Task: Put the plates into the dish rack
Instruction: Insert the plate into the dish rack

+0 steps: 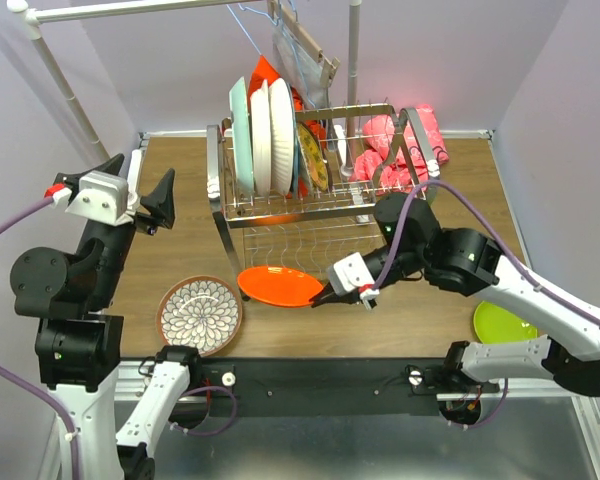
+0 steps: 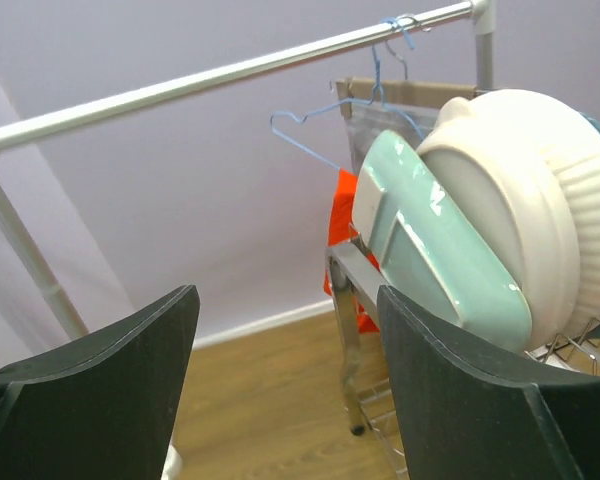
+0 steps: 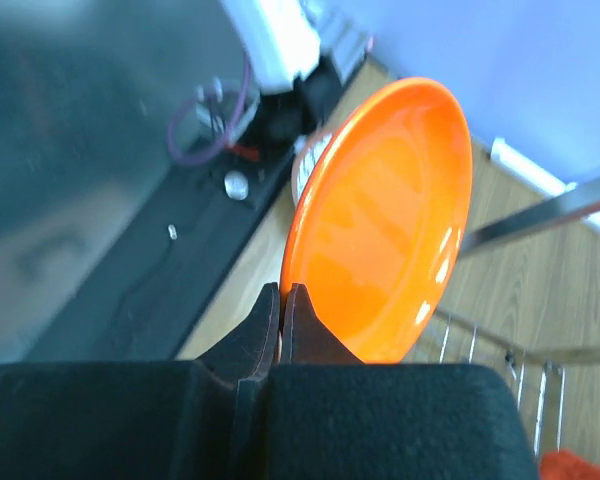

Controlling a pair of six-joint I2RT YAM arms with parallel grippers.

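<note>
The right gripper [image 1: 320, 297] is pinching the near rim of the orange plate [image 1: 280, 286], its fingers [image 3: 250, 345] pressing together on that thin edge with no gap showing. The plate is held up in the air, just in front of the dish rack [image 1: 310, 205], tipped at an angle. Its far side is clear of the table [image 1: 180, 215].

It is looking like a plain, round, shallow dish, bright orange all over, with a glossy face that is throwing back highlights. To my eye it is stiff and slick, and probably breakable if it drops. With such a narrow bite on one edge, it is likely wanting to sag or swivel once it is tipped upright for a slot. A deeper hold on the rim, with the weight hanging below the fingers, would suit it better.

To the left of the rack the left gripper [image 1: 135, 180] is hovering with its fingers [image 2: 110, 400] spread wide, holding nothing. A mint plate [image 1: 241, 135] and a white plate [image 1: 270, 135] are standing on edge in the rack's upper shelf. A floral plate [image 1: 200, 315] is lying in front of the rack to the left, and a lime green plate [image 1: 500, 322] in front to the right.
</note>
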